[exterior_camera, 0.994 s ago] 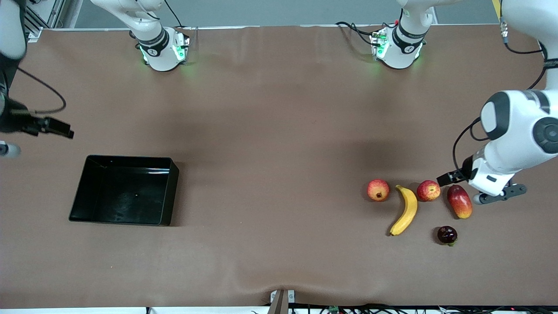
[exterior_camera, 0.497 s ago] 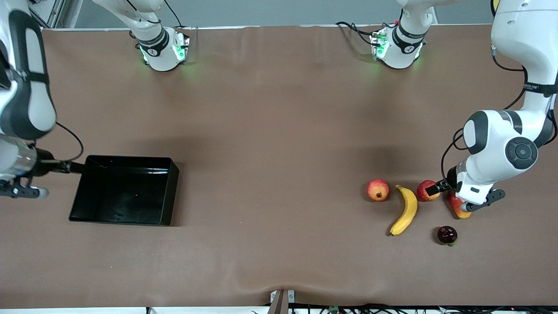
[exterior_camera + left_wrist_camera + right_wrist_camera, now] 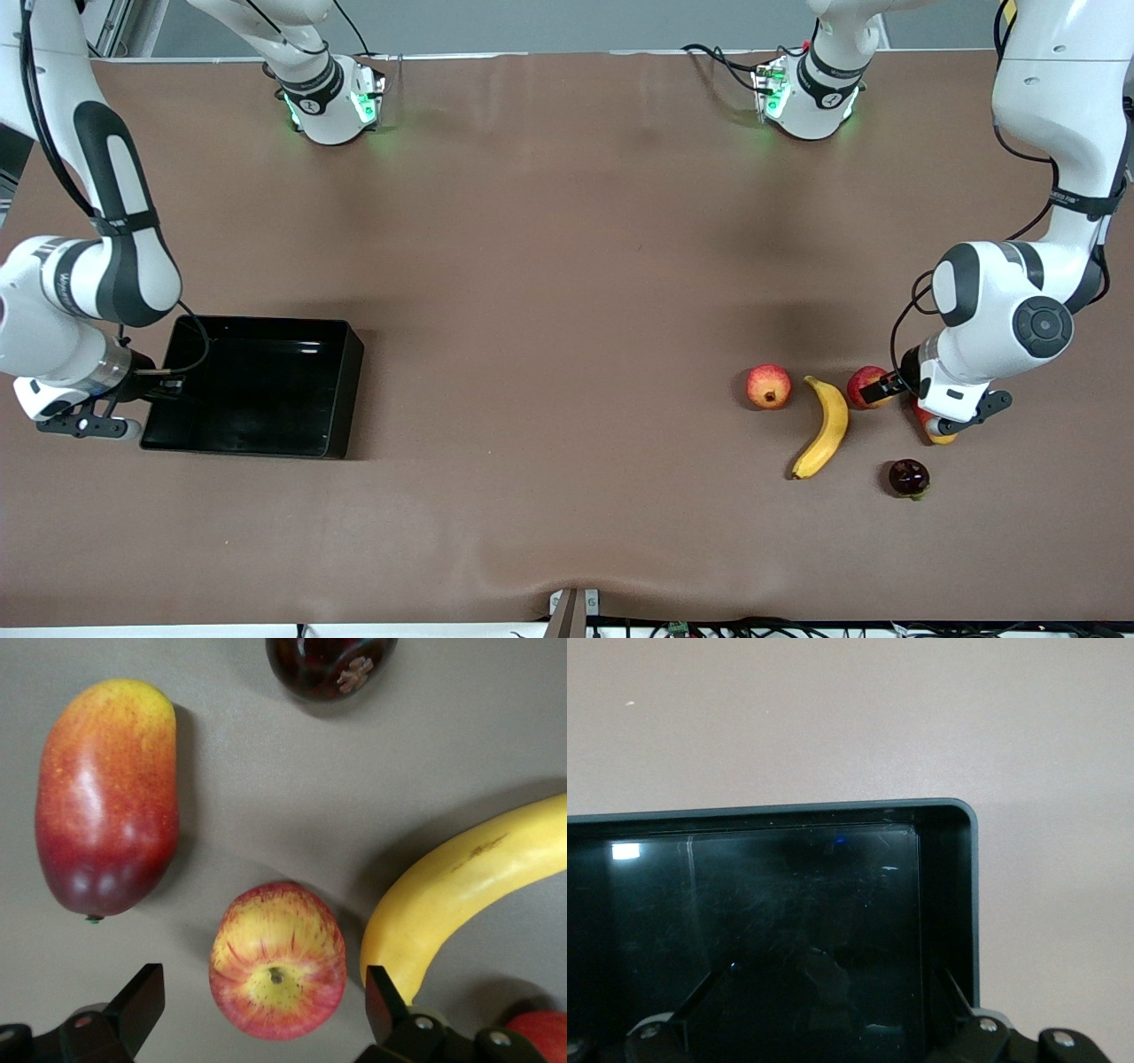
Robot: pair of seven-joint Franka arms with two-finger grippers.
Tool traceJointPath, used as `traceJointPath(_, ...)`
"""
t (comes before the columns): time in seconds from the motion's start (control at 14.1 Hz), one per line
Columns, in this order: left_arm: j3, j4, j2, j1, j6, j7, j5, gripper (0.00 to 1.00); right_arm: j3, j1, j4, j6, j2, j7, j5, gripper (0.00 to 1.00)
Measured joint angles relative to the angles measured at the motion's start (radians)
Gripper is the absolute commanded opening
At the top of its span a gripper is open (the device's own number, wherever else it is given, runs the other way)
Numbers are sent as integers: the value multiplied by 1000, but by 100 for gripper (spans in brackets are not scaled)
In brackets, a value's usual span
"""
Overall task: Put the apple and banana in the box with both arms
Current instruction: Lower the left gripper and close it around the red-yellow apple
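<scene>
The apple (image 3: 864,386) lies on the brown table between the banana (image 3: 824,427) and a mango, and my left hand partly covers it. My left gripper (image 3: 897,392) is open just above it. In the left wrist view the apple (image 3: 277,961) sits between the two open fingertips of the left gripper (image 3: 266,1010), and the banana (image 3: 469,895) lies close by one finger. The black box (image 3: 353,390) stands at the right arm's end of the table and holds nothing. My right gripper (image 3: 152,386) is open and empty over the box's outer end. The right wrist view looks into the box (image 3: 833,806).
A red-yellow mango (image 3: 932,429), largely under my left hand, lies beside the apple and shows whole in the left wrist view (image 3: 106,797). An orange-red round fruit (image 3: 768,386) lies beside the banana. A dark purple fruit (image 3: 909,478) lies nearer the front camera.
My left gripper came down to sit over the apple. My right arm swung in from off the table's end to the box's outer end.
</scene>
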Motion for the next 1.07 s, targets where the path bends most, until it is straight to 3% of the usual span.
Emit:
traceJointPath(0.43,0,0,44,0,41,0,0,100,-2,-27,-9,37,38,-9,-1,100)
traceJointPath(0.5,0,0,51,0,44,0,0,81,0,-26,-9,36,38,-10,-1,100)
traceJointPath(0.64,0,0,58,0,45,0,0,32,4,-25,-7,32,37,-22,-2,100)
traceJointPath(0.71,-1,0,58,0,46,0,0,12,4,-26,-7,30,37,-40,-2,100)
traceJointPath(0.78,-1,1,57,0,46,0,0,0,2,-30,-7,29,37,-55,-2,100)
traceJointPath(1.07,-3,7,56,-4,46,3,0,0,0,-40,-3,22,35,-80,-2,100)
